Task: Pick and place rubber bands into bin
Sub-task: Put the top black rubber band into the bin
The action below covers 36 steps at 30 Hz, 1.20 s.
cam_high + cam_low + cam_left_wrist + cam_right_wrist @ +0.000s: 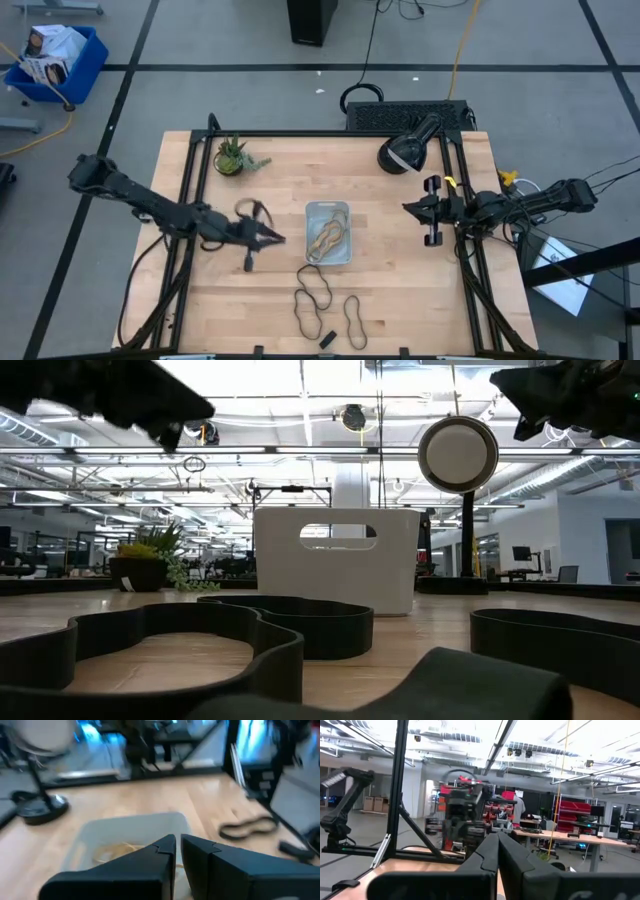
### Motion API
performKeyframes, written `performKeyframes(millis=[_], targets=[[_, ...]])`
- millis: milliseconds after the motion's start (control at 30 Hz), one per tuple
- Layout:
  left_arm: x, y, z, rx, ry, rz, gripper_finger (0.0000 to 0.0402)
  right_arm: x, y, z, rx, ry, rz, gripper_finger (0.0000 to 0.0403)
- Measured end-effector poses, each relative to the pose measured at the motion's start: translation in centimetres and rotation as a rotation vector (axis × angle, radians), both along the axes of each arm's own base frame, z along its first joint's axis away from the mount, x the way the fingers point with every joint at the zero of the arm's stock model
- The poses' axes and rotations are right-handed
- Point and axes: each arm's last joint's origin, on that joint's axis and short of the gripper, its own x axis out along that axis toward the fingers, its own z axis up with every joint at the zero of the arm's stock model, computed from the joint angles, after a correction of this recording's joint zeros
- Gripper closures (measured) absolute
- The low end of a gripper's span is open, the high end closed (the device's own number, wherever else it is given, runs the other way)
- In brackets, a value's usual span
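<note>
- The rubber bands point(313, 289) still to be collected are lying loose on the bench point(400, 300), on its near part below the bin: a dark twisted loop and a second dark loop point(354, 322) just beside it.
- The bin point(342, 209) is sitting at the middle of the bench with a few tan bands point(327, 238) already lying inside it.
- The loose dark loops are lying with their long axes running roughly from the bin toward the bench's near edge, so a hand coming from the side would be crossing them rather than running along them.
- The left hand point(270, 238) is hovering just beside the bin's left wall, pointing toward it; in its wrist view the fingers point(150, 862) are standing nearly together with only a thin gap, and nothing is showing between them.
- From that hand, the loose bands are lying toward the near edge and a little to the right, and it is clearly the nearer arm; I judge the next pick as its job.
- The right hand point(420, 210) is waiting at the bench's right edge, well apart from the bands, fingers point(490, 855) pressed narrow and holding nothing.
- A small black block point(326, 338) is lying near the bands.
</note>
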Motion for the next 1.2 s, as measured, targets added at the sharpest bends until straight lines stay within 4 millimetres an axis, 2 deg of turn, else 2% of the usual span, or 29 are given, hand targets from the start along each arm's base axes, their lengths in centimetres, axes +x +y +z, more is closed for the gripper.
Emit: performKeyframes(millis=[133,267,467,633,967,1067,1200], targets=[[3.0,-3.4,0.0,0.067,0.173,-0.052,0.0395,0.0,0.0,0.0,-0.006,-0.001,-0.002,0.0403],[5.4,-6.5,-1.4,0.105,0.304,-0.114,0.0385,0.0,0.0,0.0,-0.005,-0.001,-0.002,0.0403],[6.5,-9.3,-4.7,0.149,0.459,-0.177,0.0360,0.0,0.0,0.0,-0.006,-0.001,-0.003,0.0403],[5.9,-10.5,-6.1,0.149,0.533,-0.229,0.0314,0.0,0.0,0.0,-0.005,-0.001,-0.004,0.0403],[5.7,-11.5,-5.7,0.176,0.517,-0.319,0.0174,0.0,0.0,0.0,-0.043,0.000,-0.022,0.0403],[6.5,-11.5,-4.7,0.186,0.482,-0.328,0.0157,0.0,0.0,0.0,-0.039,0.000,-0.021,0.0403],[8.2,-11.5,-3.7,0.185,0.473,-0.376,0.0159,0.0,0.0,0.0,-0.033,0.000,-0.019,0.0403]])
